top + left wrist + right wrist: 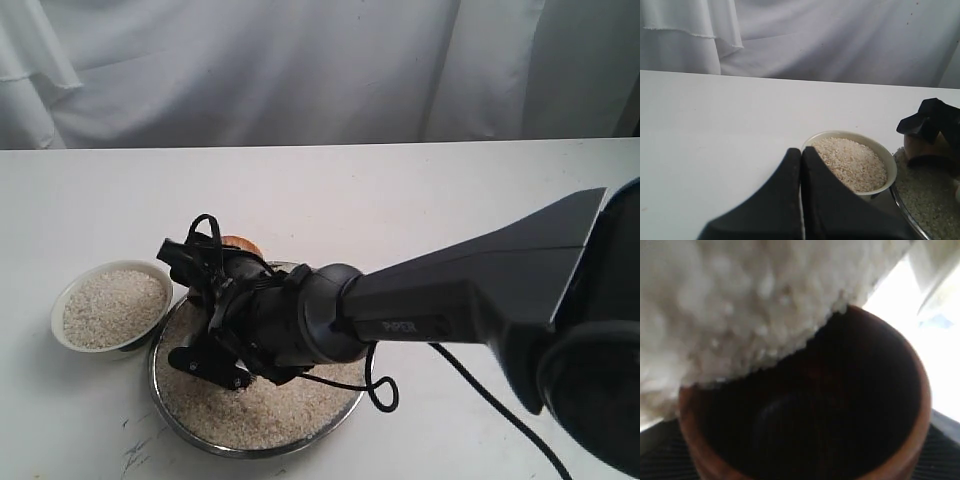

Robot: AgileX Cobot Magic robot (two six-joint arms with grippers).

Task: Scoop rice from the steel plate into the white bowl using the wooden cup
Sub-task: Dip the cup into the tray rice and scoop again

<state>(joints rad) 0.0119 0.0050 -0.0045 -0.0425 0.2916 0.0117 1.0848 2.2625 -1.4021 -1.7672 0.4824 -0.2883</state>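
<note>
i'm in the scoop itself. the right fingers [932,120] pinch the wooden cup [910,452] from either side. it hangs low over the steel plate [240,450], tipped so its mouth meets the rice [270,415]. from the right wrist view the heap crowds over one side of the lip while the dark inside looks bare, so i judge this load not yet taken.

next i'd need to drive the lip deeper along the heap and roll the cup mouth-up without spilling. then i'd carry it over the plate's rim to the white bowl [58,315], which sits on the counter [400,200] just beside the plate, perhaps touching it.

that bowl already holds a mound of rice close to its rim, so the pour wants to be slow and centred. the plate carries a broad layer of grains. the left fingers [787,200] are pressed together, empty, held high and well short of the bowl.
</note>
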